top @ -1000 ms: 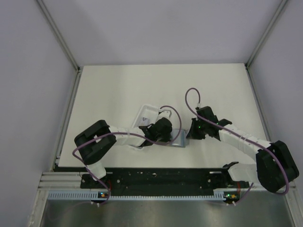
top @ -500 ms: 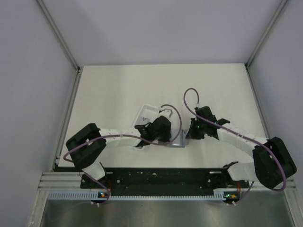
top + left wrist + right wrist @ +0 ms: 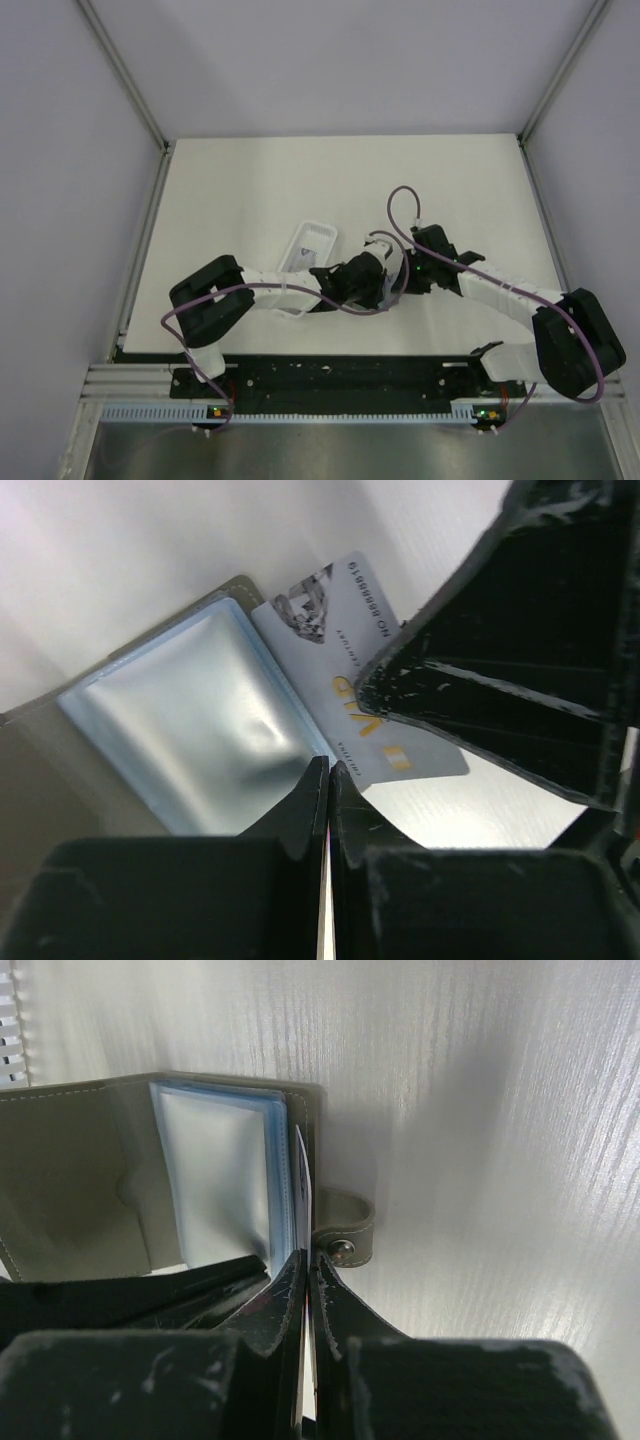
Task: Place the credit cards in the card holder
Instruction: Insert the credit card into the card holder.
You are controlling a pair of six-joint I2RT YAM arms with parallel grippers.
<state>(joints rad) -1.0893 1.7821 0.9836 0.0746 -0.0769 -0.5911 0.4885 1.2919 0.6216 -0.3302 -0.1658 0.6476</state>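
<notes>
Card holder point(image 3: 80, 1180): lies open and flat on the white table point(image 3: 480, 1110), between the two grippers, in the near middle of the tabletop.
Pocket sleeves point(image 3: 200, 730): clear, bluish and stacked on the right half of the open holder; the top one is shiny and slightly dented.
Strap tab point(image 3: 345, 1235): sticks out from the holder's right edge, with a small metal stud on it.
Credit card point(image 3: 335, 650): pale silvery-grey with gold "VIP" lettering and a printed number. One long edge meets the outer edge of the sleeves and the rest reaches out over the table. In the right wrist view it stands edge-on against the sleeve stack.
Right gripper point(image 3: 306, 1265): fingers pressed together on the card, which shows as a thin pale strip between them.
Left gripper point(image 3: 328, 780): fingers closed against each other, tips at the near edge of the sleeves beside the card. Whether they pinch a sleeve cannot be told.
White tray point(image 3: 312, 243): sits on the table just left of and behind the left gripper, apart from the holder.
</notes>
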